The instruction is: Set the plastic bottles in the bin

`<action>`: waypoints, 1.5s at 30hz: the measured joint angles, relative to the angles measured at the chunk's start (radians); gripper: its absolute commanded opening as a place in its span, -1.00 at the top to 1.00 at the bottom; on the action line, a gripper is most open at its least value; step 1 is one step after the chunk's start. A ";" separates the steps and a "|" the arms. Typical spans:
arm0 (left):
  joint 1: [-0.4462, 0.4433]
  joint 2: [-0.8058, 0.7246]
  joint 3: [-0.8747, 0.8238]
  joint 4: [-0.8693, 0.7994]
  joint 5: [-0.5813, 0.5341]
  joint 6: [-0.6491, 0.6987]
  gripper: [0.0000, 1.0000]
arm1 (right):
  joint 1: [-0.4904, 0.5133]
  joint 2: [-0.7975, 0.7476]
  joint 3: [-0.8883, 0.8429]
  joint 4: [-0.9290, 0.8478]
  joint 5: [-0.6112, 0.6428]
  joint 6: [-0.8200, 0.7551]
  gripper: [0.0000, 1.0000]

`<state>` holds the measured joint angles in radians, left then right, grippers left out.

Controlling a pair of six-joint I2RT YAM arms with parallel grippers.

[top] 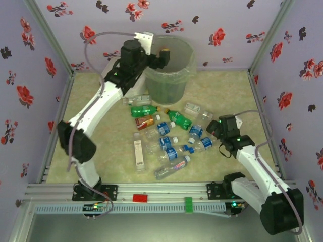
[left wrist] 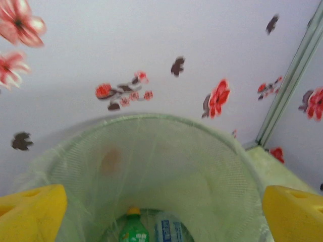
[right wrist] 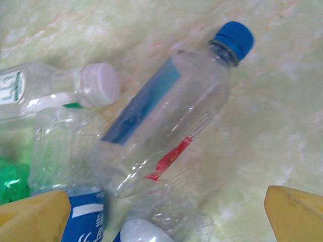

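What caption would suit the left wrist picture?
Open left claw over the lined bin, a green bottle and a blue-labelled bottle lying inside.

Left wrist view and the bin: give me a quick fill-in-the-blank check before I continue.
In the bin lies a green bottle with a ___ cap.
The left gripper above it is ___, holding nothing.
Centred below the right gripper, the clear bottle has a ___ cap.
Missing: yellow; open; blue.

bin (left wrist: 166, 161) base cropped, green bottle (left wrist: 133, 233) cut off
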<state>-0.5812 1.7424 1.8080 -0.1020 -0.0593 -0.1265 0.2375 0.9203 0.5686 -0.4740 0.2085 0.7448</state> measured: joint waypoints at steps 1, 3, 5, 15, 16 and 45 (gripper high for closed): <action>0.000 -0.055 -0.073 0.027 0.000 0.003 -1.00 | -0.016 0.005 0.000 0.000 -0.004 0.005 -0.99; 0.000 -0.142 -0.194 0.064 -0.002 0.003 -1.00 | -0.037 0.018 0.000 0.000 -0.010 0.016 -0.99; 0.000 -0.228 -0.335 0.102 -0.008 -0.002 -1.00 | -0.053 0.040 0.000 0.004 -0.018 0.026 -0.99; 0.002 -0.478 -0.958 0.179 -0.089 -0.230 -1.00 | -0.105 0.254 0.050 0.101 -0.063 0.103 -0.99; 0.002 -0.482 -0.998 0.188 -0.097 -0.266 -1.00 | -0.107 0.276 0.061 0.117 -0.068 0.110 -0.99; 0.002 -0.234 -1.056 0.416 -0.105 -0.579 -1.00 | -0.109 0.411 0.030 0.347 -0.060 0.304 -0.58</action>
<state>-0.5793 1.5085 0.7517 0.3141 -0.1646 -0.7055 0.1287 1.3315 0.5987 -0.1268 0.1490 1.0492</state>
